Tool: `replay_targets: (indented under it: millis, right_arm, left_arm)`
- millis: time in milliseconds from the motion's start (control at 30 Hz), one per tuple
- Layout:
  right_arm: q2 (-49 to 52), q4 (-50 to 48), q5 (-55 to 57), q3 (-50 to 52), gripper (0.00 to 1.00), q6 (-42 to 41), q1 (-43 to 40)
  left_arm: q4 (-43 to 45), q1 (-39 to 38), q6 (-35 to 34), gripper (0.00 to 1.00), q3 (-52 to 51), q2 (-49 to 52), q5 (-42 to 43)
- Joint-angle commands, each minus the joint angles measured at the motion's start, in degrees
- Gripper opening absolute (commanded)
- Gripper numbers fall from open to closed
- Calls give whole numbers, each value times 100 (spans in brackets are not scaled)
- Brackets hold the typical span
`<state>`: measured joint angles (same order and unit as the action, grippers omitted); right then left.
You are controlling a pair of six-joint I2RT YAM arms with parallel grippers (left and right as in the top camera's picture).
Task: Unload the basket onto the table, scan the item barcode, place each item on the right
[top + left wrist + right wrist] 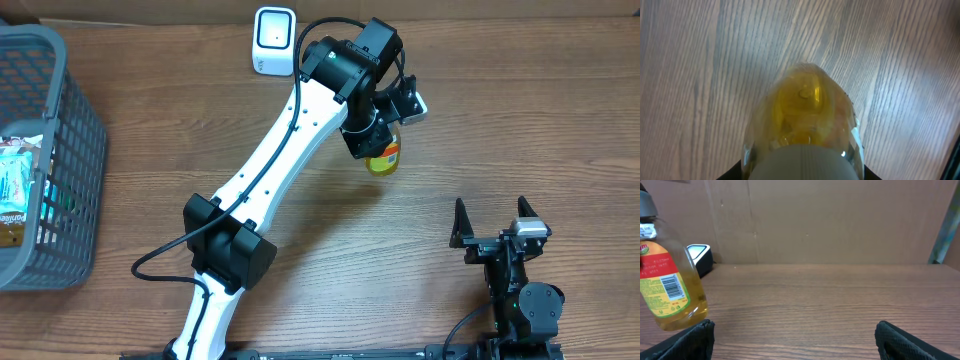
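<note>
The table (500, 130) is a broad top of brown wood, its grain running left to right, and most of it lies bare. At the far left a grey plastic basket (88, 170) with mesh walls stands on it, partly beyond the edge of the overhead view. Towards the far side, left of the middle, sits a small white scanner (273, 40), well apart from the basket.

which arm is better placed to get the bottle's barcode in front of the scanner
Left. The left gripper holds the bottle, not far from the white scanner. The right gripper is open and empty, and sits farther from both, on the near side.
</note>
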<state>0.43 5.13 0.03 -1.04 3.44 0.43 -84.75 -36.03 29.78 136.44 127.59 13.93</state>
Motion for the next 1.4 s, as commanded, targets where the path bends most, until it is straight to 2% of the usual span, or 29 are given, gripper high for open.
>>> replay_targets:
  millis: [0, 333, 433, 567, 700, 967, 1067, 1233, 1367]
  right_arm:
    - [-26, -33, 28, 59, 100, 26, 26]
    - [-26, -31, 26, 59, 100, 24, 26]
    - [-26, -31, 26, 59, 100, 26, 26]
    - [-26, -33, 26, 59, 100, 24, 26]
    - [-26, -33, 28, 59, 100, 26, 26]
    - [-26, -33, 26, 59, 100, 24, 26]
    - [-26, -31, 26, 59, 100, 24, 26]
    - [-26, -33, 28, 59, 100, 24, 26]
    - [-26, -33, 28, 59, 100, 26, 26]
  left_arm:
    - [37, -20, -822, 36, 90, -15, -55]
    - [37, -225, -2430, 35, 90, -15, -1307]
    - [33, -275, -3324, 36, 90, -15, -1810]
    - [7, -302, -4330, 30, 76, -13, -2225]
    - [17, -302, -4570, 31, 4, -7, -2232]
    - [190, -304, -4579, 30, -525, 20, -2505]
    - [400, -297, -4907, 32, -885, 20, -2511]
    - [857, -299, -5866, 33, -1512, 22, -2505]
    - [1196, -306, -6072, 35, -1845, 22, -2507]
